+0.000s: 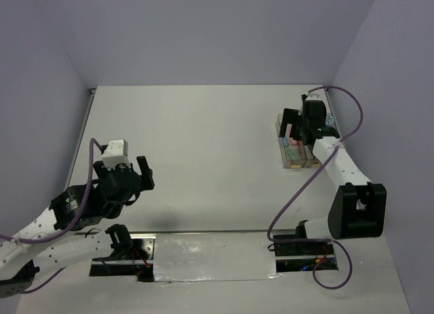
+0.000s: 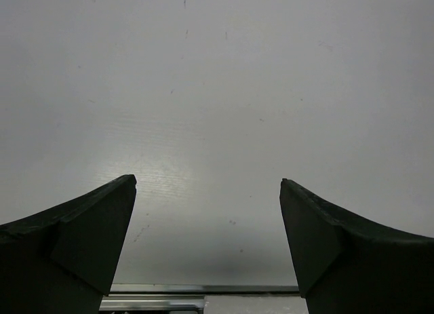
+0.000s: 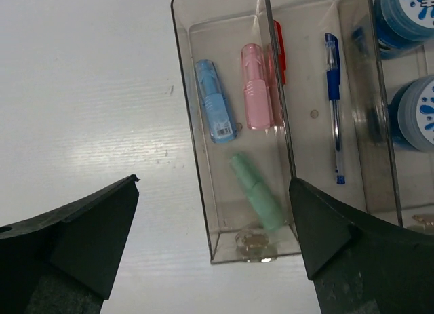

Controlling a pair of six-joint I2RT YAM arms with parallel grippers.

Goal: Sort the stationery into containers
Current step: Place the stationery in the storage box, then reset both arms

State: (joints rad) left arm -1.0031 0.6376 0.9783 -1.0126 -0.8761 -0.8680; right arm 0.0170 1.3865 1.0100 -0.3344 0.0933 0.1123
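Observation:
Three joined clear containers [image 3: 196,144] stand at the table's far right [image 1: 298,151]. The left bin holds a blue oblong piece [image 3: 215,102], a pink one [image 3: 256,87] and a green one [image 3: 256,192]. A red pen [image 3: 279,53] shows by the divider. A blue pen [image 3: 333,104] lies in the middle bin. Two blue-and-white rolls [image 3: 407,15] [image 3: 417,114] sit in the right bin. My right gripper [image 3: 214,180] hangs open and empty over the left bin's near end [image 1: 303,124]. My left gripper [image 2: 208,180] is open over bare table at the near left [image 1: 124,173].
Grey enclosure walls [image 1: 54,110] close in the white table on the left, back and right. A shiny taped strip [image 1: 210,256] runs between the arm bases at the near edge. A purple cable [image 1: 298,192] loops beside the right arm.

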